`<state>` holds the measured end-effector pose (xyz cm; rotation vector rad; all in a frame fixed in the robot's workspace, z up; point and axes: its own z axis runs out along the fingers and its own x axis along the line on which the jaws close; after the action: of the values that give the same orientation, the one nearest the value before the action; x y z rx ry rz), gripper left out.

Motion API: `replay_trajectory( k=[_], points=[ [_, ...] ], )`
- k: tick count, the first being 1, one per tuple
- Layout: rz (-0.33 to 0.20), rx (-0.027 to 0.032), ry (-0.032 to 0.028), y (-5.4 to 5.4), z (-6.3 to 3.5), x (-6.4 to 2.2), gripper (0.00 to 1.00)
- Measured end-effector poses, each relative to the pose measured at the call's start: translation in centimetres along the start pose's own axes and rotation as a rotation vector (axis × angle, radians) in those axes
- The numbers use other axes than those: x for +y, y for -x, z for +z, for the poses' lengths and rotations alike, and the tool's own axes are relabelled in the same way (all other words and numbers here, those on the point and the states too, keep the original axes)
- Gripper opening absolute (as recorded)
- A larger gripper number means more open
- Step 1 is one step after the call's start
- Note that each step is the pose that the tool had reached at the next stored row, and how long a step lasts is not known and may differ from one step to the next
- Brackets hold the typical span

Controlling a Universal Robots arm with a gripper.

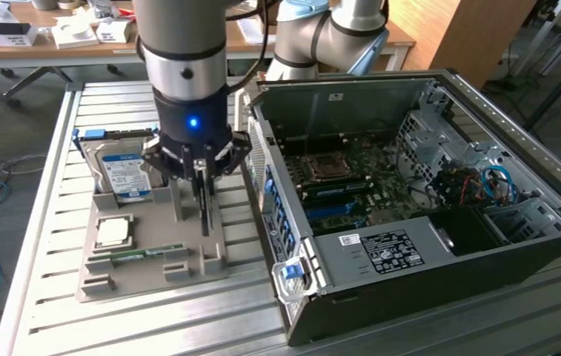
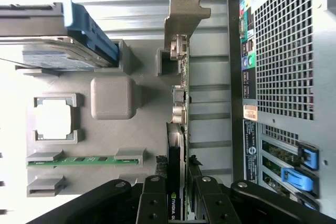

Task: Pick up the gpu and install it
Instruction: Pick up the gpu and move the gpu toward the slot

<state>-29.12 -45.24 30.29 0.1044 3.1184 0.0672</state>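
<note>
Beside the hard drive [image 1: 122, 174], above the gray holder [image 1: 152, 274], my gripper [image 1: 204, 185] is clamped on the gpu [image 2: 181, 98], which hangs on edge out of its slot. I'd lift straight up and avoid twisting, clear of the computer case [image 1: 409, 245].

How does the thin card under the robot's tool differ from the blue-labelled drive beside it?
The gpu is a thin dark card held on edge; the hard drive is a thicker silver block, tilted. The tool hangs over the gpu; the hard drive stands clear of it. Only the hard drive sits in the grey holder.
</note>
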Motion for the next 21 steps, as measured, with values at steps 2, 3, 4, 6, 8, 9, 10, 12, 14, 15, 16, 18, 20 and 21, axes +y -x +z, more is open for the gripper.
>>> replay_trajectory(
  k=[2,3,4,6,8,9,10,12,14,15,16,18,20,21],
  points=[
    [0.0,0.0001,0.0007,0.0,-0.9,0.04,0.26],
    [0.0,0.0,0.0011,0.0,-1.34,0.06,0.26],
    [0.0,0.0,0.0014,0.0,-1.79,0.08,0.26],
    [0.0,0.0,0.0018,0.1,-2.69,0.12,0.26],
    [0.0,0.0001,0.002,0.1,-3.61,0.16,0.26],
    [0.0,0.0002,0.0021,0.1,-4.08,0.18,0.26],
    [0.0,0.0002,0.0022,0.1,-4.51,0.2,0.26],
    [0.0,0.0001,0.0025,0.1,-5.38,0.24,0.26],
    [0.0,0.0002,0.0027,0.1,-6.28,0.27,0.26],
    [0.0,0.0001,0.003,0.1,-6.76,0.3,0.26],
    [0.0,0.0002,0.003,0.1,-7.21,0.32,0.26],
    [0.0,0.0003,0.0031,0.2,-8.11,0.36,0.26],
    [0.0,0.0002,0.0033,0.2,-8.99,0.39,0.26],
    [0.0,0.0002,0.0033,0.2,-9.46,0.41,0.26]
  ],
)
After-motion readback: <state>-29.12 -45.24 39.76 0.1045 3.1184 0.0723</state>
